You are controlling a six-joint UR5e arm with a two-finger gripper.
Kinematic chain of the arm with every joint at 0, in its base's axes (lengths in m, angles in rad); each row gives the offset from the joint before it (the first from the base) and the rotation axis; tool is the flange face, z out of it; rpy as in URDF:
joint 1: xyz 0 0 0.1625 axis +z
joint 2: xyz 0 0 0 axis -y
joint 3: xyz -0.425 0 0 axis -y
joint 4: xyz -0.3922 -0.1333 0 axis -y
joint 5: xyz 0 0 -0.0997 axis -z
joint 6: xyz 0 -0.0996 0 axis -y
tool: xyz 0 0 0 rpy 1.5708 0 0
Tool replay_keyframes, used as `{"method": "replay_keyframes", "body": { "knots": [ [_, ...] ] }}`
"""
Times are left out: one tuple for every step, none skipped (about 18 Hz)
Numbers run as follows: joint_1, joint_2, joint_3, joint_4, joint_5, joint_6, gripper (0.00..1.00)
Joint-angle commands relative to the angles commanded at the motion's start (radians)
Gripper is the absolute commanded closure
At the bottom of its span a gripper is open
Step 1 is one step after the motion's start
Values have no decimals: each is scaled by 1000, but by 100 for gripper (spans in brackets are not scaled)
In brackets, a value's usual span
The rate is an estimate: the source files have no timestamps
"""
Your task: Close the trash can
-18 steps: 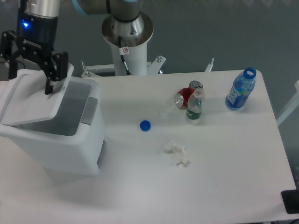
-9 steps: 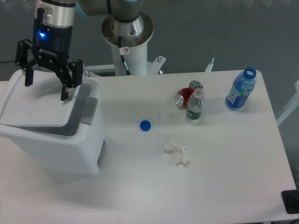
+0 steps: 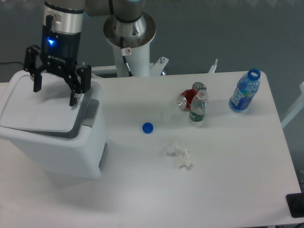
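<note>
Black end effector (image 3: 55, 96) hangs over the trash can (image 3: 54, 135) with its two fingers (image 3: 74, 94) spread wide apart and pointing down, holding nothing; the fingertips sit at or just above the lid (image 3: 42, 107), and contact cannot be told for sure. A blue light glows on the wrist above it. The trash can stands at the left end of the white counter (image 3: 213, 180), a big white boxy bin with rounded corners. Its flat lid lies down, nearly level over the opening, with a grey strip showing along its front and right edge.

Right of the bin, near the middle of the counter, lies a small blue bottle cap (image 3: 147, 127). Below and right of it sits a crumpled white tissue (image 3: 180, 155). Farther right, a red can (image 3: 188, 98) lies on its side, touching or just behind a small clear bottle (image 3: 198, 108) that stands upright. A blue bottle (image 3: 244, 91) with a blue cap stands near the far right edge. The arm's white base post (image 3: 129, 42) rises behind the counter.
</note>
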Motion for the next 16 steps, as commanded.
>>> {"method": "replay_keyframes", "body": {
  "knots": [
    [0, -6, 0, 0, 3, 0, 0],
    [0, -8, 0, 0, 11, 0, 0],
    [-2, -11, -2, 0, 17, 0, 0],
    [-2, -14, -2, 0, 18, 0, 0],
    [-2, -14, -5, 0, 18, 0, 0],
    [-2, -14, -8, 0, 18, 0, 0],
    [-2, -20, -8, 0, 18, 0, 0],
    [-2, -23, -8, 0, 18, 0, 0],
    [-2, -26, -8, 2, 18, 0, 0],
    [-2, -29, -6, 2, 18, 0, 0],
    [-2, -31, -6, 2, 18, 0, 0],
    [-2, -31, -6, 3, 18, 0, 0],
    [-2, -31, -6, 3, 18, 0, 0],
    [-2, -31, -6, 3, 18, 0, 0],
    [-2, -31, -6, 2, 18, 0, 0],
    [0, -31, -6, 2, 18, 0, 0]
  ]
}}
